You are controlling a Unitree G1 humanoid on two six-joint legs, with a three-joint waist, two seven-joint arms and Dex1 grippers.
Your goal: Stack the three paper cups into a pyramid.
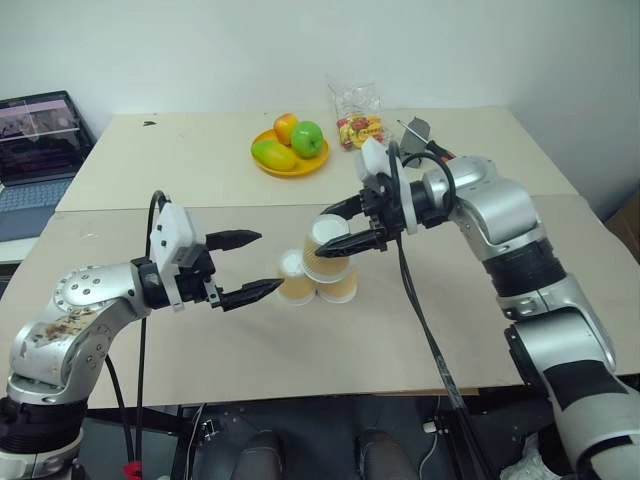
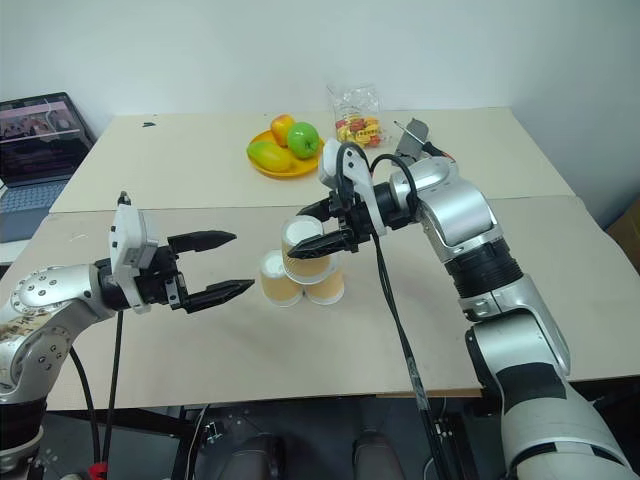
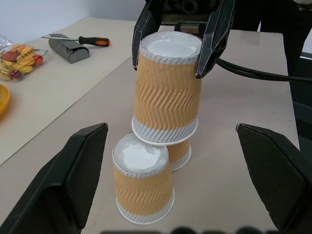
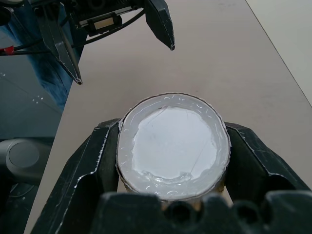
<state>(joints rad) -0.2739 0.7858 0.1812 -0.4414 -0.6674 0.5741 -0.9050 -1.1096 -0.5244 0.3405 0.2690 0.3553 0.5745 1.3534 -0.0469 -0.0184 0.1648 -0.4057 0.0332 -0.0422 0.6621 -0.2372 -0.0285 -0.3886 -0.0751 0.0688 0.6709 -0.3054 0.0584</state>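
Observation:
Two paper cups stand upside down and side by side on the tan table: the left one and the right one. The third paper cup, also base up, sits over the gap between them, forming the pyramid. I cannot tell whether it rests on them or hovers just above. My right gripper is shut on its upper part, one finger on each side. My left gripper is open, level with the cups on their left, a short way off and touching nothing.
At the back of the table are a yellow plate of fruit, a bag of sweets and a screwdriver beside a grey case. A laptop sits at the far left. A black cable hangs from my right arm.

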